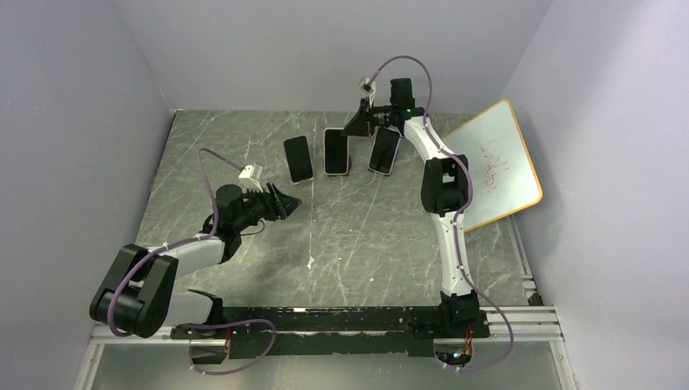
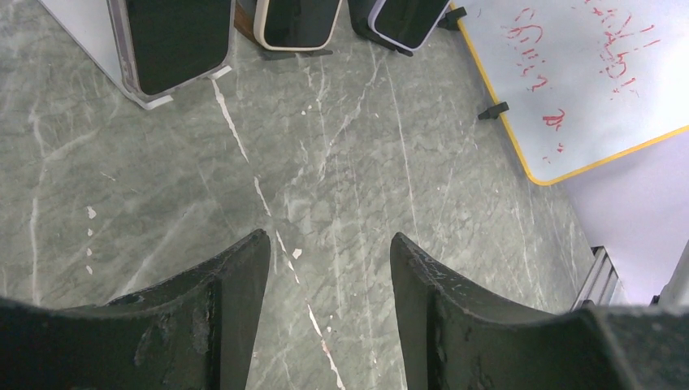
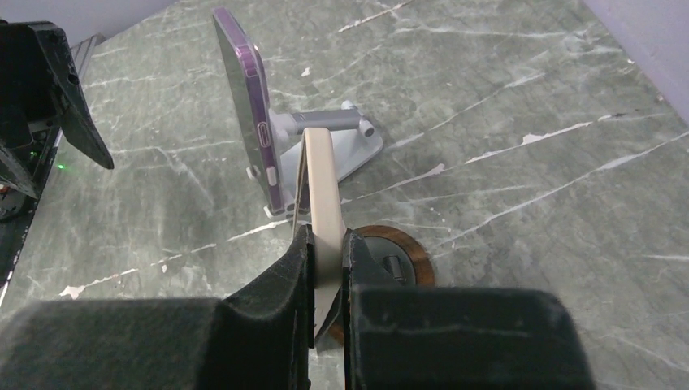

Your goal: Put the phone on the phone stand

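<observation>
The right claw (image 3: 328, 244) is clenched on the cream phone (image 3: 321, 179), upright over the round stand (image 3: 406, 253) at the worktop's (image 3: 528, 97) back, so seating and letting go seem left, while the left claw (image 2: 329, 244) hangs released, empty.

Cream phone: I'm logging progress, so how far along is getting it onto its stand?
Done: the cream phone is near upright over the round brown-rimmed stand. In hand: the right gripper is shut on its edge. Left: confirm it is seated, which I cannot tell, then release. The left gripper hangs open and empty.
</observation>
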